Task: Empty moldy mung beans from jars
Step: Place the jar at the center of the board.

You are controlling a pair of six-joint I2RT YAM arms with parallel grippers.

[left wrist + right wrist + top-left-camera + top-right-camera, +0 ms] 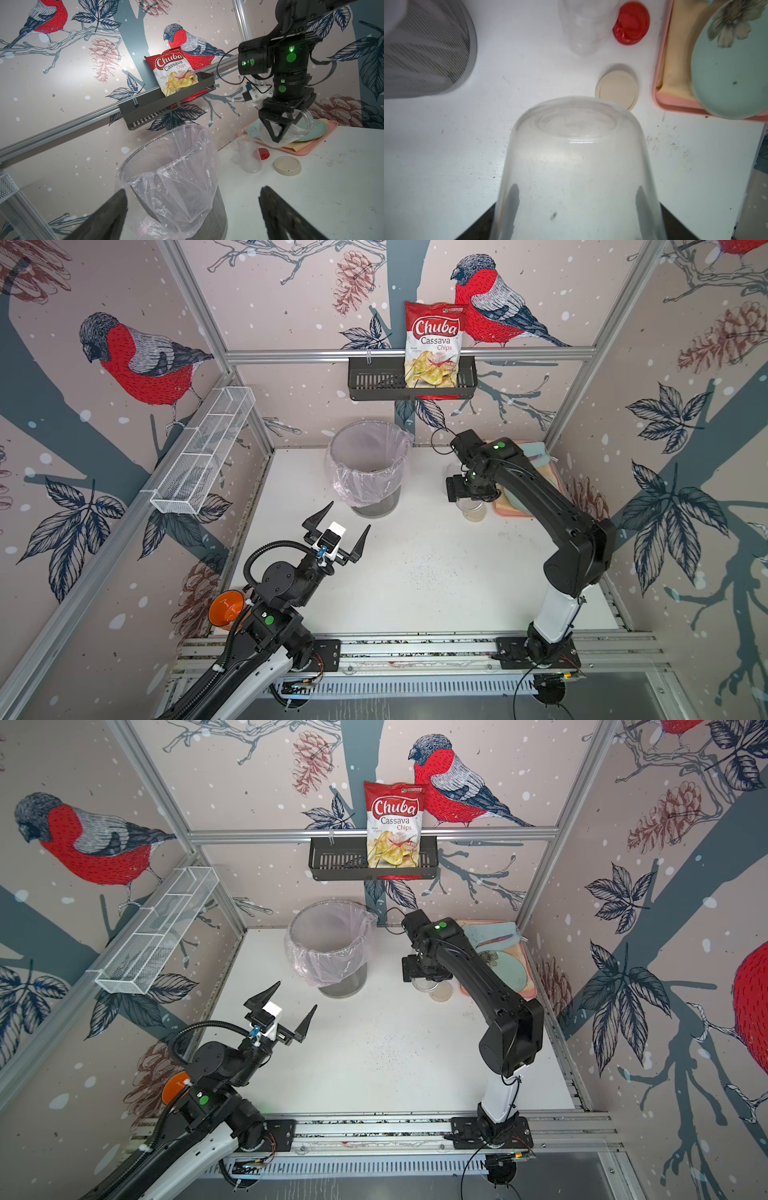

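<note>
My right gripper [577, 187] is shut on a wide clear jar [577, 158], its fingers pressed on either side of the wall. This jar hangs just above the white table beside the pink tray [675, 104] and looks empty apart from a dark speck. A second clear lidless jar [249, 154] stands to the right of the bin, also empty. A red lid [262, 153] and a beige lid [287, 165] lie loose on the table. No mung beans show in these jars. My left gripper [351, 514] hovers open and empty in front of the bin.
The grey mesh bin [376, 506] with a clear liner stands at the back middle. The pink tray carries a teal plate [726, 72] and cloths at the back right. A chips bag [434, 344] sits in a wall basket. An orange bowl [226, 608] is by the left arm's base.
</note>
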